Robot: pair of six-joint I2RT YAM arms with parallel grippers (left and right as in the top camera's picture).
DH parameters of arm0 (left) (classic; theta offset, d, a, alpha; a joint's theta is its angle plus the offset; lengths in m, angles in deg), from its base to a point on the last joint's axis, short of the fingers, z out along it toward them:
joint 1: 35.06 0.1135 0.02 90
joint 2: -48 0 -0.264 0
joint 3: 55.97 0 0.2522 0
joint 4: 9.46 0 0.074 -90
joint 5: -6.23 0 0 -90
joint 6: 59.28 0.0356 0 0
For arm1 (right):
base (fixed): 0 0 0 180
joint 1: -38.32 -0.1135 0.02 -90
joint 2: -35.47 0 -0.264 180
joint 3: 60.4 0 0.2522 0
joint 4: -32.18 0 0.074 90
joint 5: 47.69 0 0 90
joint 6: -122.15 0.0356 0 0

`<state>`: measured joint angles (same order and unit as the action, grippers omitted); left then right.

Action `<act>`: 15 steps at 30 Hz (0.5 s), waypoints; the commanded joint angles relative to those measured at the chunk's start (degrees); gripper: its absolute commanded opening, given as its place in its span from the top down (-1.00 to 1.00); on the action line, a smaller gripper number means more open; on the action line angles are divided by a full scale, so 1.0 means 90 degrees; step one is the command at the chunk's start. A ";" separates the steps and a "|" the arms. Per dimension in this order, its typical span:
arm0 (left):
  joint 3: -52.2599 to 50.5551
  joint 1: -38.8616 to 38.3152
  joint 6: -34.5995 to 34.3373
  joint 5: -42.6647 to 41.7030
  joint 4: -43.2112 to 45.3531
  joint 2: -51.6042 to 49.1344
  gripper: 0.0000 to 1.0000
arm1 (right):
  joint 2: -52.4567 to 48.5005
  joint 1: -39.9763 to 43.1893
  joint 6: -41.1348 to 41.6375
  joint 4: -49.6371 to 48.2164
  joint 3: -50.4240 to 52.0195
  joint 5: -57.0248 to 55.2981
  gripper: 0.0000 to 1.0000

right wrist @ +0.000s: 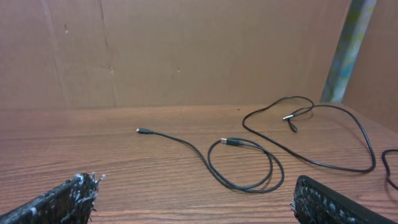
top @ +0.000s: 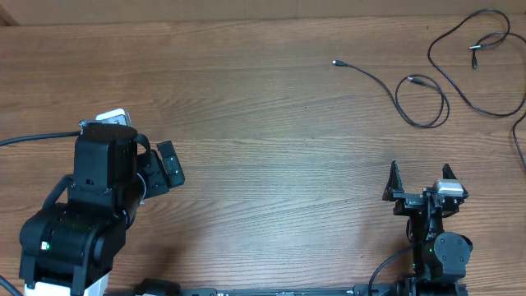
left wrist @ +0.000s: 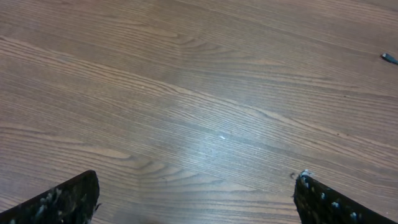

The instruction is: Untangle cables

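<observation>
Two thin black cables lie at the far right of the table. One cable (top: 427, 126) (right wrist: 249, 188) runs from a small plug tip (top: 334, 62) into a single loop. The other cable (top: 491, 113) (right wrist: 311, 163) curls wider behind it, crossing itself near its plugs (top: 474, 51). The two lie apart. My right gripper (top: 421, 179) (right wrist: 196, 190) is open and empty, just short of the looped cable. My left gripper (top: 146, 141) (left wrist: 196, 190) is open over bare wood at the left. One plug tip (left wrist: 388, 58) shows at the right edge of the left wrist view.
A further thin black cord (top: 516, 140) (right wrist: 388, 163) runs off the table's right edge. A brown wall (right wrist: 186, 50) stands behind the table, with a pale upright post (right wrist: 348, 50) at its right. The left arm's thick cable (top: 33, 140) trails off to the left.
</observation>
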<state>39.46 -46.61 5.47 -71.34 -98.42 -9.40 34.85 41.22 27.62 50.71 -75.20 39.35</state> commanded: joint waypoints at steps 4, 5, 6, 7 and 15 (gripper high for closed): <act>-0.0034 -0.0010 0.0092 -0.0044 0.0002 0.0114 -0.99 | 0.0053 -0.0041 -0.0005 -0.0019 0.0068 0.0027 -1.00; -0.0034 -0.0010 0.0092 -0.0044 0.0005 0.0160 -0.99 | 0.0053 -0.0041 -0.0005 -0.0019 0.0068 0.0029 -1.00; -0.0034 -0.0005 0.0095 -0.0044 0.0002 0.0223 -0.99 | 0.0053 -0.0041 -0.0005 -0.0022 0.0068 0.0027 -1.00; -0.0034 -0.0002 0.0092 -0.0046 0.0002 0.0294 -0.99 | 0.0053 -0.0041 -0.0005 -0.0019 0.0068 0.0027 -1.00; -0.0034 0.0231 0.0092 -0.0049 0.0002 0.1297 -0.99 | 0.0053 -0.0041 -0.0005 -0.0019 0.0068 0.0029 -1.00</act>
<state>39.33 -46.20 5.47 -71.54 -98.42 -2.17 34.85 41.22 27.62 50.71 -75.20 39.35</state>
